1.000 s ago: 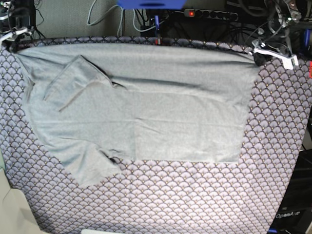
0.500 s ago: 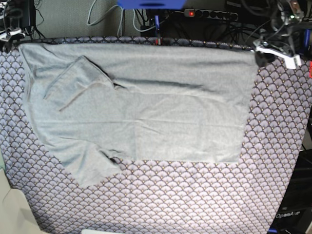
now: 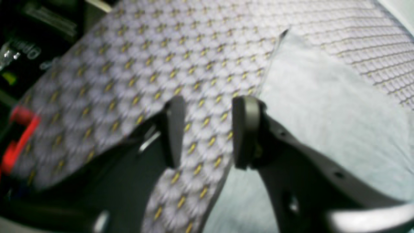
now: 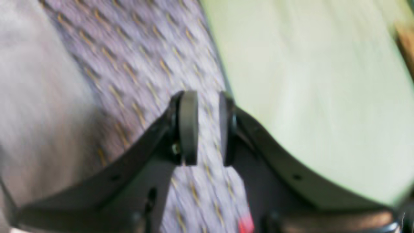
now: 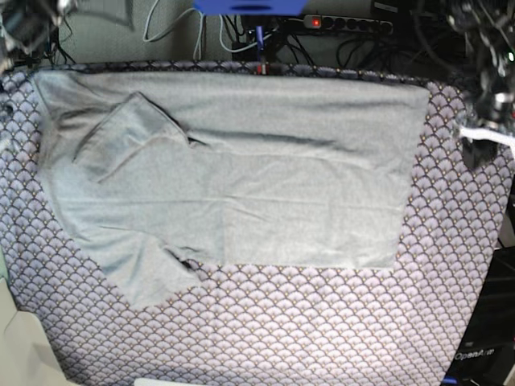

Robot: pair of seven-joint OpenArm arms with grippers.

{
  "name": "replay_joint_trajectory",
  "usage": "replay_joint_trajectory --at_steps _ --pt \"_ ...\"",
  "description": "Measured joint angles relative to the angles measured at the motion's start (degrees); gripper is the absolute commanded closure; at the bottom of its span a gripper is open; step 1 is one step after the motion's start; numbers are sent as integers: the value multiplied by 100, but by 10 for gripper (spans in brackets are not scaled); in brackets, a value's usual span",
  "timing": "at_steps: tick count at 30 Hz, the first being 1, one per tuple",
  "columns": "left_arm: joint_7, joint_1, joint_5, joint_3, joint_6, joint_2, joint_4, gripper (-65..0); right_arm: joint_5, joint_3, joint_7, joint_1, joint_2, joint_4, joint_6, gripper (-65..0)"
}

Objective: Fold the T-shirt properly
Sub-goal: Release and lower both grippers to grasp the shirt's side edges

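your t-shirt (image 5: 241, 185) lies spread on the patterned cloth (image 5: 322, 322) that covers the counter, folded once along its length. the far layer is laid over, one sleeve (image 5: 121, 137) rests turned in on top of the body, and the other sleeve (image 5: 153, 277) pokes out at the near edge. its hem end lies toward the side of your left arm, its shoulder end toward your right.

your left tool (image 3: 207, 132) hangs above the cloth just off the shirt's hem edge. its jaws stand apart with only pattern showing between them, so it holds nothing. in the base view it sits at the counter's edge (image 5: 483, 141), clear of the fabric.

your right tool (image 4: 208, 127) has its jaws set narrowly apart with bare cloth in the gap, so it too grips nothing. it hovers over the cloth between the shirt and the pale floor (image 4: 307, 81). the view is blurred, so finer detail is lost.

by the look of it, the first lengthwise fold is laid and both arms are free. the next step likely needs the loose near sleeve tucked in, or a second fold. you would need to pick two fresh corners, pinch all layers cleanly, and lift evenly so the top layer does not slide.
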Motion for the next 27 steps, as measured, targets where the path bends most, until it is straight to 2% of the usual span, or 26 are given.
replay_joint_trajectory --at_steps 2,6,10,13,15,17,22,27 --pt "479 -634 216 136 4 -50 -39 -242 -494 -264 -33 514 -70 -9 -20 -132" --pt "861 -1554 1064 566 35 -61 -96 -242 -1228 -688 -57 1268 -273 -76 -33 -132" --pt "852 -2227 1801 1550 -24 -35 -643 -242 -1613 -1078 2 2092 -461 -907 -7 -132" --pt "841 -2736 2402 2079 -2 28 -1257 -242 -2055 -1102 13 2708 -463 -1893 -22 -133" --pt "437 -2970 2758 2240 13 101 -1681 -243 -2157 -1095 83 3016 -396 -2498 -44 -138" --pt "232 -3211 3143 2350 17 155 -2184 -264 -2186 -1152 223 3235 -313 -2986 -50 -173" --pt "-466 -3753 3845 2527 11 317 -3578 -437 -2164 -1478 356 3467 -249 -3676 -48 -310" --pt "-855 -3777 3993 2531 44 321 -4175 -443 -2186 -1504 876 3434 -144 -4089 -48 -348"
